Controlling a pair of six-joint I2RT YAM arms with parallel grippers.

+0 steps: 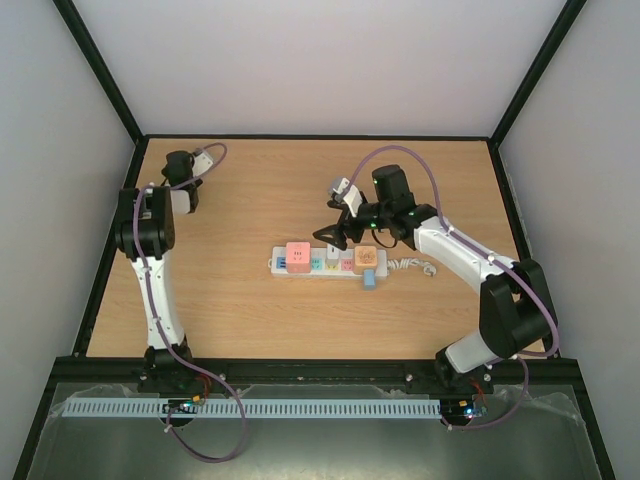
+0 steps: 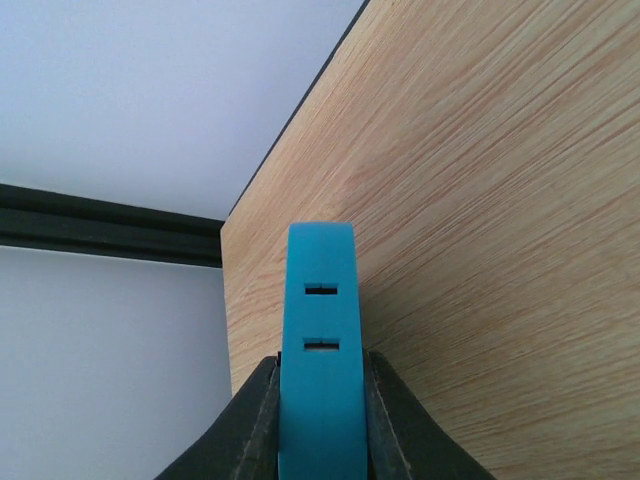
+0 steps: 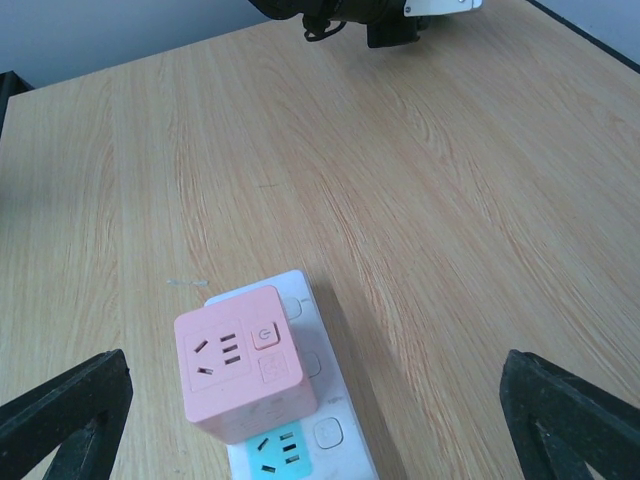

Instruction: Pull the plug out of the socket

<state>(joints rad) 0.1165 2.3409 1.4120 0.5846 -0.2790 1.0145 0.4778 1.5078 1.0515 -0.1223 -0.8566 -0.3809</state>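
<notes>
The white socket strip [image 1: 335, 266] lies mid-table with pastel outlets and a short white cord [image 1: 415, 266] at its right end. A pink cube plug [image 1: 297, 256] sits in its left end, and an orange cube plug [image 1: 366, 258] sits near its right end. My right gripper [image 1: 335, 235] hovers open just behind the strip. In the right wrist view its fingers [image 3: 60, 415] spread wide around the pink cube [image 3: 245, 375] and the strip [image 3: 335, 440]. My left gripper [image 1: 185, 165] is at the far back left, shut on a blue plug [image 2: 322, 330].
A small blue piece [image 1: 370, 279] lies on the table against the strip's front edge, below the orange cube. The left arm [image 3: 340, 15] shows at the top of the right wrist view. Black frame rails and grey walls bound the wooden table [image 1: 250, 310].
</notes>
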